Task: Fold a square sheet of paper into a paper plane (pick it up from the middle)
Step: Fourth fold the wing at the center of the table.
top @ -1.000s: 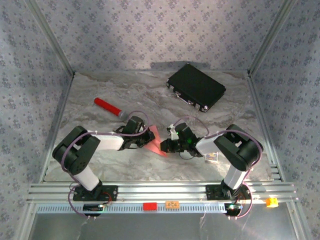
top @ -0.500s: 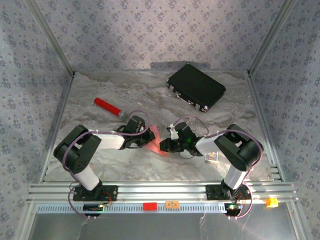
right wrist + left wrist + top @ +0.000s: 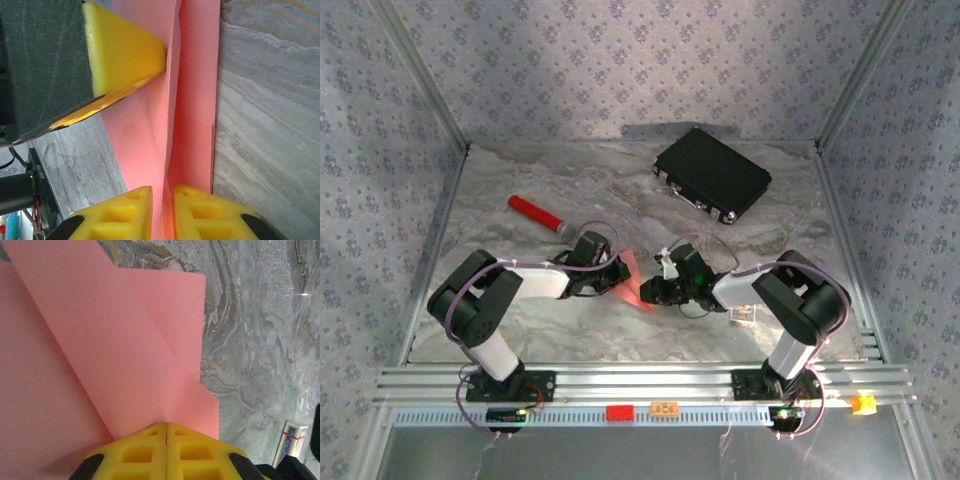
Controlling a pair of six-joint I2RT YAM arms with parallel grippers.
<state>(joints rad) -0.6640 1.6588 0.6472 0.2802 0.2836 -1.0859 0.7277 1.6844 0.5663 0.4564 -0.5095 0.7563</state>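
Note:
The square sheet of paper (image 3: 633,284) is salmon-pink and partly folded, with diagonal flaps and a centre crease. It is held just above the marble table between the two arms. My left gripper (image 3: 619,280) is shut on one edge of the paper (image 3: 115,350), its yellow fingertips (image 3: 166,426) pressed together. My right gripper (image 3: 654,292) faces it from the other side. In the right wrist view its jaws (image 3: 163,192) stand slightly open, with the folded paper (image 3: 195,100) running through the gap. The left gripper's yellow finger (image 3: 125,55) touches the paper at the upper left of that view.
A black case (image 3: 712,174) lies at the back right. A red cylinder with a grey cap (image 3: 537,215) lies at the back left. A small printed card (image 3: 747,314) sits on the table by the right arm. Aluminium rails (image 3: 640,380) run along the near edge.
The right gripper has stayed in place but its jaws have eased apart round the paper. The left gripper and the paper have stayed put.

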